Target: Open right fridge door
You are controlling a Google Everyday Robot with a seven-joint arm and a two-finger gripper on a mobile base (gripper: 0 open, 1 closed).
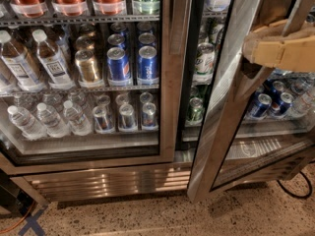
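Right fridge door (230, 82) ajar; pincer (262, 48) beside.

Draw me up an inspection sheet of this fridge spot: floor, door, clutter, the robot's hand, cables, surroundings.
Surface: speckled floor.
Job's things: right fridge door swung partly open, its lower corner standing out from the cabinet; blue cans show through its glass.
Clutter: blue tape cross on the floor, lower left.
Grippers: beige hand at upper right, overlapping the open door's upper part.
Cables: black cable on the floor at lower right; orange cable at lower left.
Surroundings: left door shut, with water bottles behind its glass.
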